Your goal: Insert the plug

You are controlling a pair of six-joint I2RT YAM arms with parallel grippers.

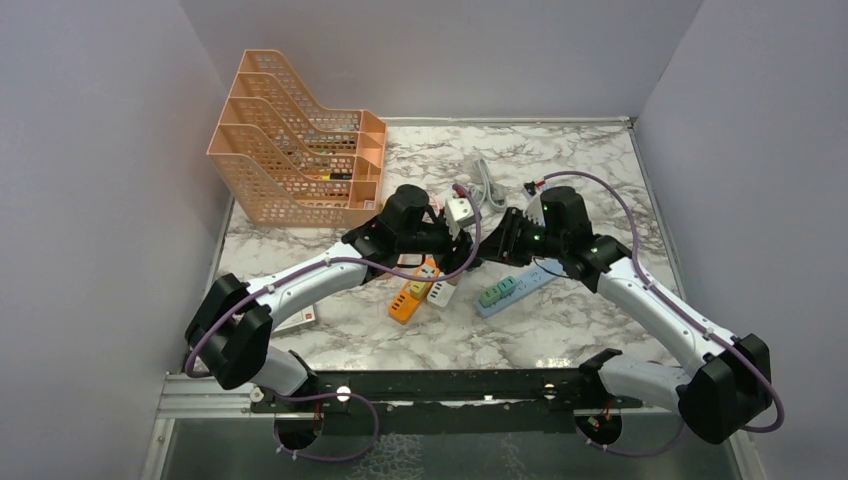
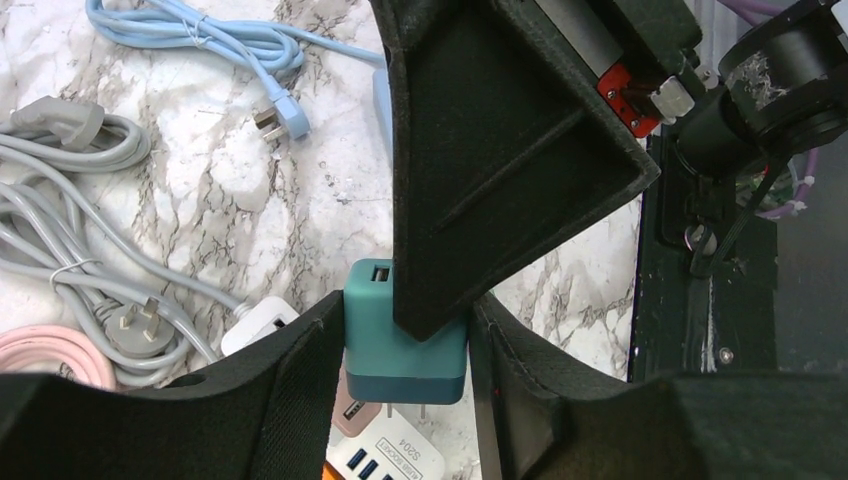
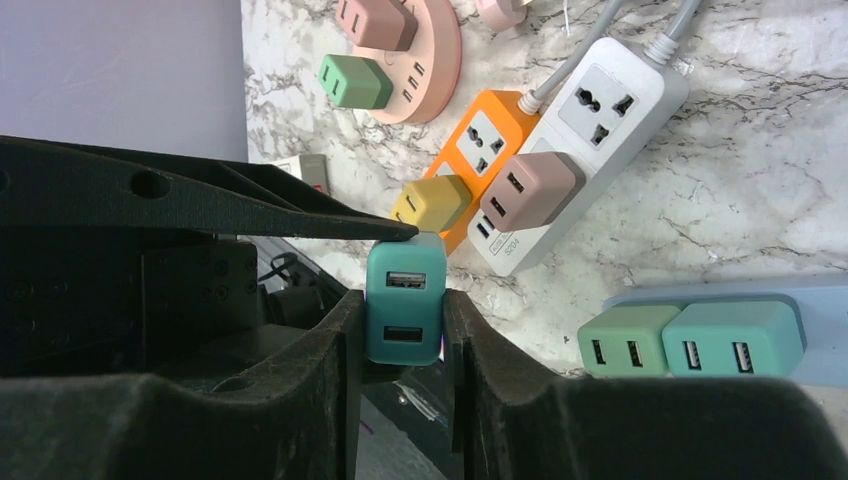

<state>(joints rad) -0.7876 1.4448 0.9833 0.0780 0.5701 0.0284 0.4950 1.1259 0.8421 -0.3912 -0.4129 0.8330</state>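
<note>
Two grippers on one teal plug (image 2: 385, 345): left gripper (image 2: 405, 375) and right gripper (image 3: 402, 335) both look clamped on it, midair above the power strips (image 3: 590, 140). Either one tugging could twist it loose.

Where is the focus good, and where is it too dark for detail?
Top external view: soft, even light, no glare; the blue power strip is small but sharp. Left wrist view: the teal USB charger is sharp, the black fingers beside it show little detail. Right wrist view: the charger's ports read clearly.
</note>
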